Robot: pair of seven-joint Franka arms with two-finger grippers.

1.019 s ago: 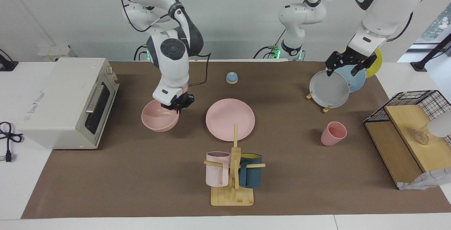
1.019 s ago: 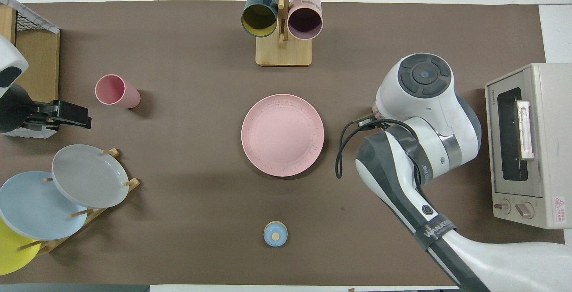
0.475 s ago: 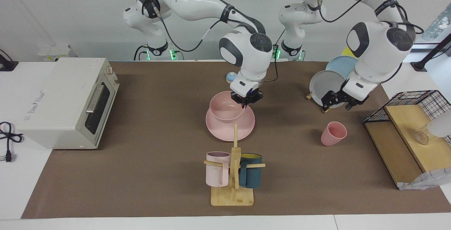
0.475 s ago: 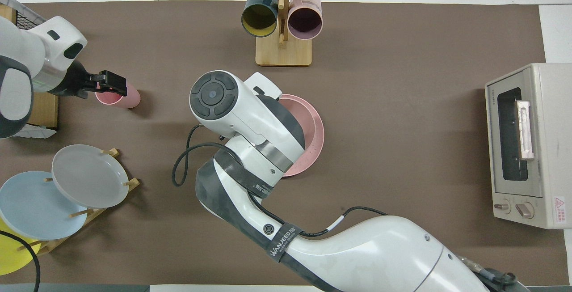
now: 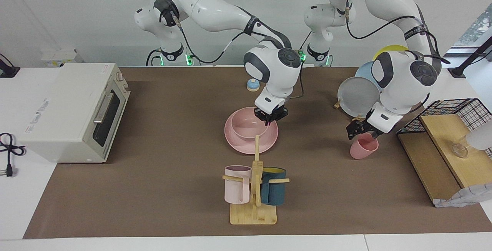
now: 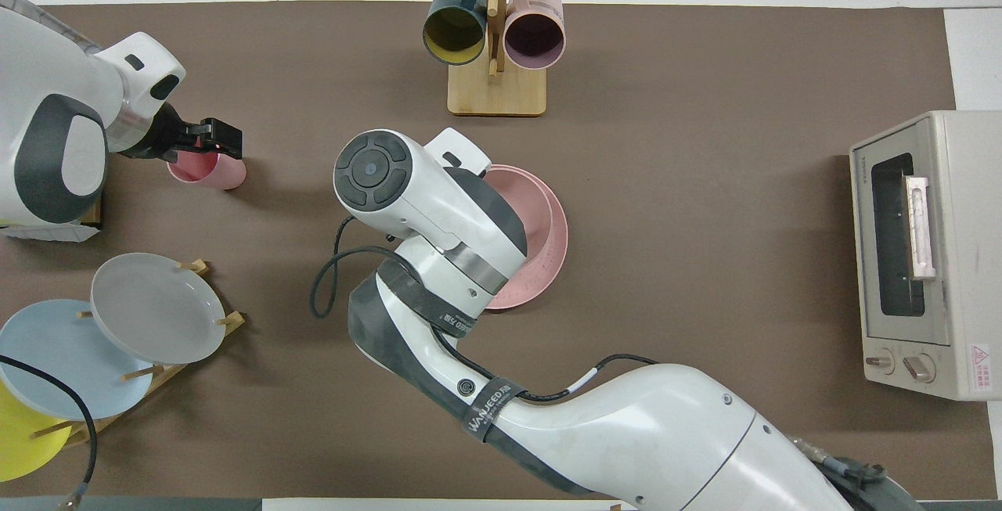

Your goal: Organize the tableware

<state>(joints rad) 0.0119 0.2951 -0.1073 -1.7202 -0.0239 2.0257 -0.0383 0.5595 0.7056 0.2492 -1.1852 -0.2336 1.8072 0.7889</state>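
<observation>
brown worktop (image 5: 153,189) with a toaster oven (image 5: 73,108) at the right arm's end and a wire shelf (image 5: 442,128) at the left arm's end. the pink bowl (image 5: 248,124) sits on the pink plate (image 5: 240,145) mid-table, and the right claw (image 5: 272,115) is clenched on the bowl's rim on the side toward the left arm's end. what matters next is the pink cup (image 5: 363,147): it stands upright, well apart from the plate, toward the left arm's end. the left claw (image 5: 361,131) hangs right over its mouth, fingers spread, pointing down, so i'd guess a straight drop gets a finger inside the rim. left arm is clearly the nearer one.
</observation>
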